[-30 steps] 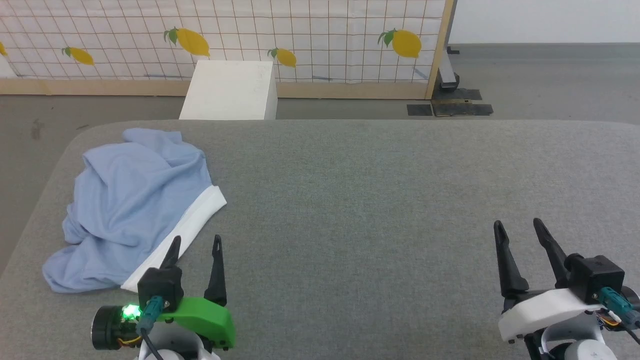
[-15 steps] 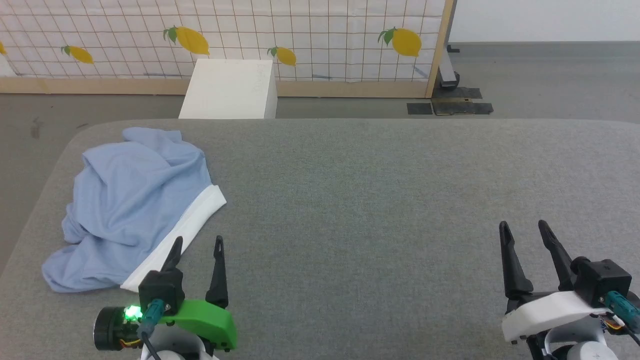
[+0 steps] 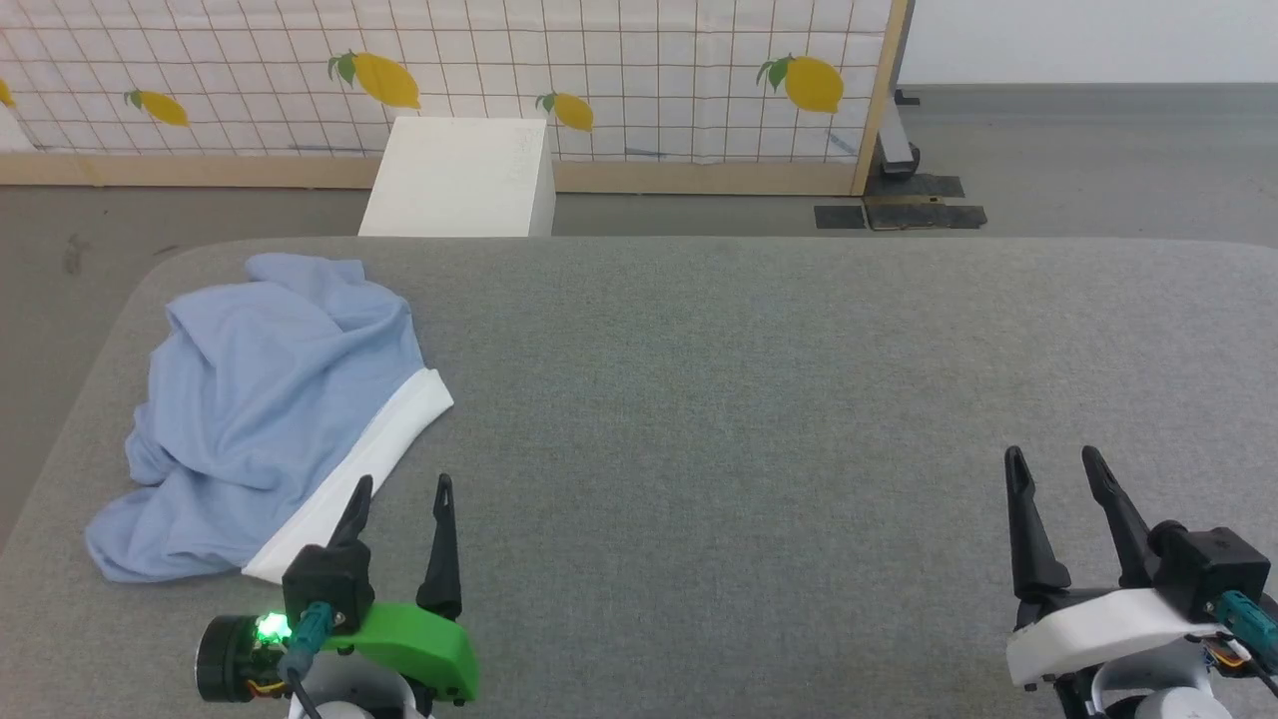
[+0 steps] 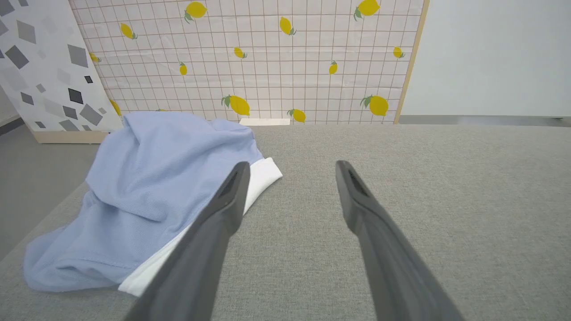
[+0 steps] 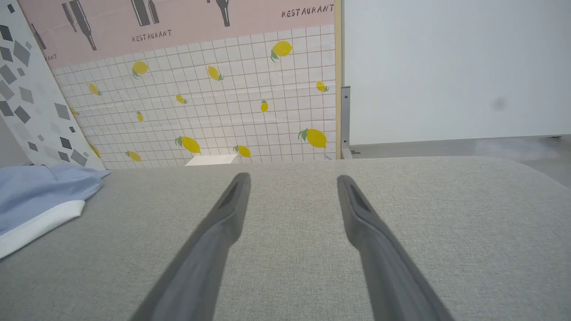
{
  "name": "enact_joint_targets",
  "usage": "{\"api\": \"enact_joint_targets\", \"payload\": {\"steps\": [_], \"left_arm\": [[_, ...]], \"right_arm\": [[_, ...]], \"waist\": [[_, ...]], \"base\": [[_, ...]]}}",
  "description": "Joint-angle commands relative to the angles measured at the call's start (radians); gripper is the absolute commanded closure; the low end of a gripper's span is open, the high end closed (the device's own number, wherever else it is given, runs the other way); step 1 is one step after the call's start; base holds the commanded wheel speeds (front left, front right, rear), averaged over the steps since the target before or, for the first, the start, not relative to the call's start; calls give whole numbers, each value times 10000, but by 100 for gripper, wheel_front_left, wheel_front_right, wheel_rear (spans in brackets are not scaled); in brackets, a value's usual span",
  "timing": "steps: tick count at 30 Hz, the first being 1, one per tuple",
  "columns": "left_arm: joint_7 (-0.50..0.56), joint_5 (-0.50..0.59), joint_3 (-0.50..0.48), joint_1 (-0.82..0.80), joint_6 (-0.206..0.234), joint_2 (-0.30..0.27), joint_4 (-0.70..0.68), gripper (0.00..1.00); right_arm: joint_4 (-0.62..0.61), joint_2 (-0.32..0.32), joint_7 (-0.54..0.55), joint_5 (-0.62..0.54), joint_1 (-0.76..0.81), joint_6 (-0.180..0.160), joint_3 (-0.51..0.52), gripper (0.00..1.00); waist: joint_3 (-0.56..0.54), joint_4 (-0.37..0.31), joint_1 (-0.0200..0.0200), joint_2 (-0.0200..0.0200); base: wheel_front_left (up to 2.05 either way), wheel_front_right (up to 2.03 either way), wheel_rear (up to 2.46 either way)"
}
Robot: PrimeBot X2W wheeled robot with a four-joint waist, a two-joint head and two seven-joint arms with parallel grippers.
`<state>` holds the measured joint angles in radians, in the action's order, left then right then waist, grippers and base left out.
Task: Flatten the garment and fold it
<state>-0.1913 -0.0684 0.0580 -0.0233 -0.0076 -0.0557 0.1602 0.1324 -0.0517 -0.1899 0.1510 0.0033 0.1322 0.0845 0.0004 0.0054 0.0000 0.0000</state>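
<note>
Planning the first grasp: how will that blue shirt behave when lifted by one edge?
Likely floppy: the garment lies crumpled in soft folds, so it should sag. Its white band lies flatter, perhaps a firmer pinch spot.

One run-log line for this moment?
garment: crumpled, left end of table | left gripper: open, near white band | right gripper: open, empty | fold: not started

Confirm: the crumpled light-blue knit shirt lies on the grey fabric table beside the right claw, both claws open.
No: the head view shows the light-blue knit shirt beside the left claw, far from the right claw. It lies on the grey fabric table, both claws open.
</note>
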Motion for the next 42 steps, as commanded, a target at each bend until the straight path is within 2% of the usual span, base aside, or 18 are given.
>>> {"api": "enact_joint_targets", "payload": {"steps": [1,18,24,32,42], "left_arm": [[-102,-115,28,-189,-23,42,72,0],[-452,-254,11,-330,-80,49,286,0],[-575,-399,19,-387,-52,52,435,0],[-705,-467,-94,-418,27,54,489,0],[-705,-446,-271,-317,9,53,488,0]], "right_arm": [[50,11,-113,108,163,-12,32,0],[189,13,-464,358,52,-14,100,0],[316,14,-588,386,23,-14,76,0],[457,15,-718,382,-119,-15,-136,0],[538,15,-718,357,-116,-15,-364,0]], "waist": [[2,2,0,0],[7,50,0,0],[65,303,0,0],[104,1192,0,0],[0,2761,0,0]], "base": [[0,0,0],[0,0,0],[0,0,0],[0,0,0],[0,0,0]]}}
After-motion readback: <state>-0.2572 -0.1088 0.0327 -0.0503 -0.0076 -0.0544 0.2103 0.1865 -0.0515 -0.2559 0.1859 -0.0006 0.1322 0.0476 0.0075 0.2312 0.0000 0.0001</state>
